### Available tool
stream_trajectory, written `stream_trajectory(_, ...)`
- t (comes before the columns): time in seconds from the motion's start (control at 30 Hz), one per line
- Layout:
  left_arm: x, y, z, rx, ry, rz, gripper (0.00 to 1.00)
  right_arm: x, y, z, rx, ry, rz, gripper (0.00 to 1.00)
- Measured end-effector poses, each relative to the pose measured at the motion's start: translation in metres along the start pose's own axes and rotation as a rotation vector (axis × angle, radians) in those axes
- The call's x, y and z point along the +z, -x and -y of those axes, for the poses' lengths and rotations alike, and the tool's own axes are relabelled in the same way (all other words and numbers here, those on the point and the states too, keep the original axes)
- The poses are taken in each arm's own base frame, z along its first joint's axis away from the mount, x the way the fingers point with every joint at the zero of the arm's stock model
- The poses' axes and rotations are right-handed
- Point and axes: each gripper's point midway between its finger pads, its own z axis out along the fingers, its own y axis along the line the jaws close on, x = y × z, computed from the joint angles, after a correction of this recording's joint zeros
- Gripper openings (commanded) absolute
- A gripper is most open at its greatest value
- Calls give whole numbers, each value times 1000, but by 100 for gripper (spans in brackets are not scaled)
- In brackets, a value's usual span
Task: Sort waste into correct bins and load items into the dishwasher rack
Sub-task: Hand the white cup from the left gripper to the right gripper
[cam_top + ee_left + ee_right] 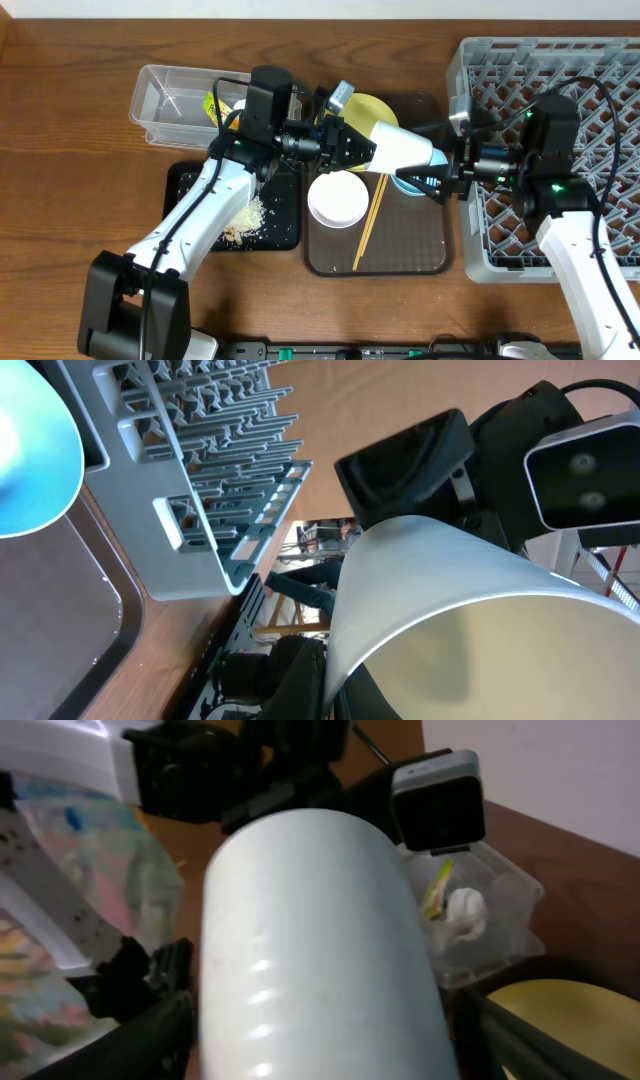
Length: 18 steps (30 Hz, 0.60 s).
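The small white cup (400, 145) lies on its side in the air above the brown serving tray (400, 255), between both arms. My left gripper (355, 142) is shut on its rim, seen in the left wrist view (330, 690). My right gripper (438, 170) is closing around its base end, its fingers either side of the cup (310, 920). A white bowl (337, 200), chopsticks (370, 220), a yellow plate (365, 108) and a partly hidden light blue bowl (408, 183) are on the tray. The grey rack (560, 60) stands at the right.
The clear tub (165, 100) at the back left holds the green-and-orange wrapper (213, 105) and crumpled white paper (465, 910). The black tray (185, 185) in front of it holds rice-like crumbs (245, 220). The left arm crosses over both bins.
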Motion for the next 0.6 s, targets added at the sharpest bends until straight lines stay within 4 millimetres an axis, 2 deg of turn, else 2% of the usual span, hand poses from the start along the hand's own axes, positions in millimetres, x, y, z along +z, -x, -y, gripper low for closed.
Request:
stream_trajectory(0.23,0,-1,1,0,-7,-8,6,-1,1,-3,-1,18,6,56)
stream_trajectory(0.37,0,-2,2,0,-10,-13,7,-1,1,-4,2,22,7,51)
stream_trajectory(0.43,0,-2,2,0,-11,-14,14,-1,1,-4,2,23,7,50)
stream_trajectory(0.47,0,-2,2,1,-10,-13,24,-1,1,-4,2,22,7,50)
stream_trajectory(0.5,0,-2,2,5,-10,-12,30,-1,1,-4,4,22,6,50)
stream_trajectory(0.6,0,0,-1,45,4,3,35,-1,-3,-1,28,4,-5,47)
